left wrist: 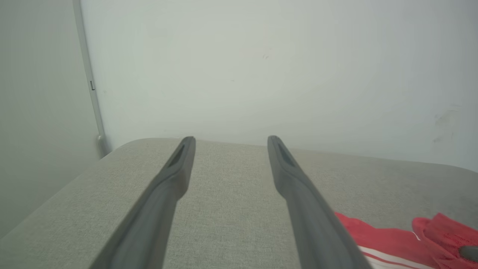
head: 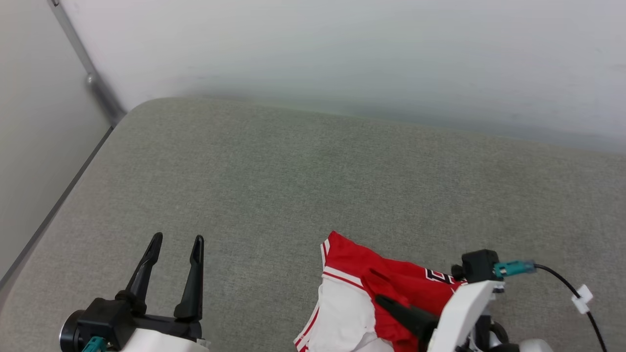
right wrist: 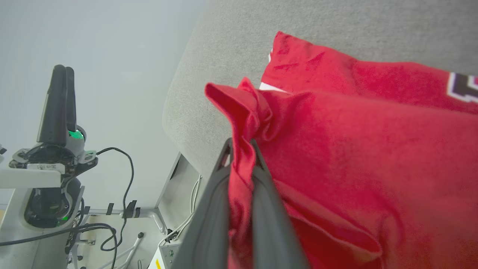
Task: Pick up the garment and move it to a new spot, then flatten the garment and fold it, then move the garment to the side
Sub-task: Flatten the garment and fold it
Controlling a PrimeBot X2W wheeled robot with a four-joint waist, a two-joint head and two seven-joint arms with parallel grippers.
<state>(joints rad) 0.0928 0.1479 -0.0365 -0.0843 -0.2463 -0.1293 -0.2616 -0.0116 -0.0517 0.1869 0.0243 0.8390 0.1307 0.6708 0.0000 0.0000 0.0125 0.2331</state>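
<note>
The red-and-white jersey (head: 362, 288) is lying crumpled at the grey tabletop's (head: 293, 171) near right, and our right claw (right wrist: 241, 145) is gripping a bunched red fold. We are holding up only that fold, so much of the jersey is still on the tabletop. Our left claw (head: 177, 238) is hanging open, near left. Bare room is lying far and left, short of the wall (head: 342, 49).

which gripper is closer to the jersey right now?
Right. The right gripper has its fingers shut on a fold of the jersey; the left gripper is open over the bare grey surface, off to the jersey's left, not touching it.
</note>
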